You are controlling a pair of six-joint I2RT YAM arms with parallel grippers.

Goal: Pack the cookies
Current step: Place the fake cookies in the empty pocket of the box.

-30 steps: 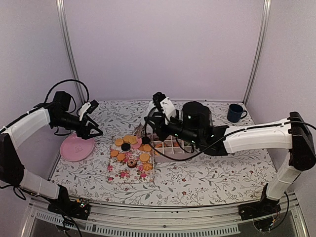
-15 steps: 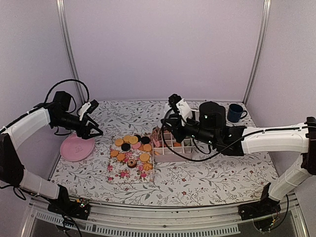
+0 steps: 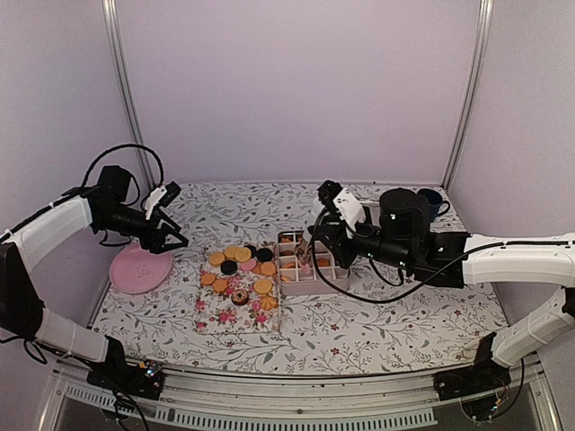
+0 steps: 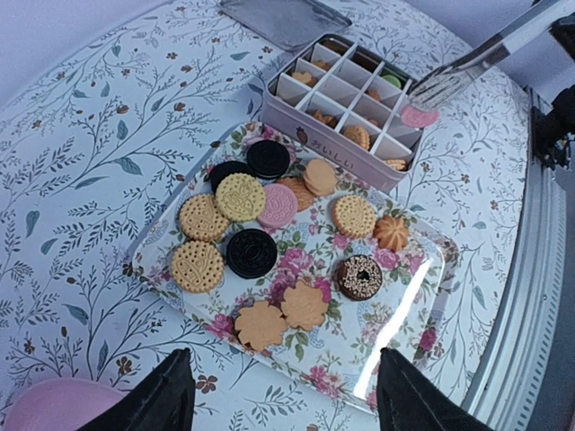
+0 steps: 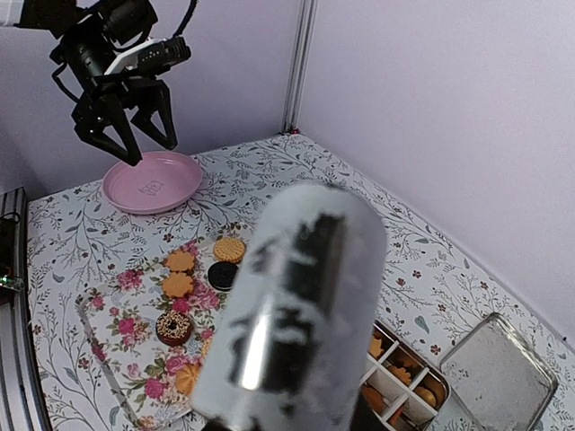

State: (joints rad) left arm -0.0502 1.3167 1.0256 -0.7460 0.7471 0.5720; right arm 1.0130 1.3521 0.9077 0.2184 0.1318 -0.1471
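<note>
Floral surface (image 3: 377, 314) carries a flowered tray (image 3: 211, 316) of cookies (image 3: 241, 269), at four o'clock from the left pincer (image 3: 173, 242), whose fingers stand apart. At two o'clock from the tray, the right pincer (image 3: 322, 236) is clamped on tongs (image 4: 467, 65) holding a pink cookie (image 4: 419, 116) over the divided box (image 4: 346, 154).

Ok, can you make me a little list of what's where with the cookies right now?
cookies: mostly lying on the flowery tray, some already in the box
box: pink, divided, open, beside the tray
tongs: pinching one pink cookie over the box
right fingers: shut on the tongs
left fingers: open, above the pink plate
</note>
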